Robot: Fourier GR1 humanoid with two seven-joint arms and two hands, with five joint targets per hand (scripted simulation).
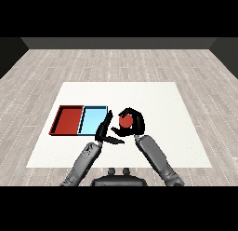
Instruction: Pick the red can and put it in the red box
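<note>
The red can (125,120) sits in my right hand (135,124), whose fingers and thumb curl round it, just right of the trays. The red tray (68,119) lies at the left of the table, with the light blue tray (93,119) touching its right side. My left hand (104,131) is beside the can on its left, over the light blue tray's right edge, fingers straight and pointing up, thumb stretched toward the can. I cannot tell whether the can rests on the table or is lifted off it.
The white table (153,104) stretches wide to the right and behind the trays. Both grey forearms come in from the lower edge, well apart near the table's front.
</note>
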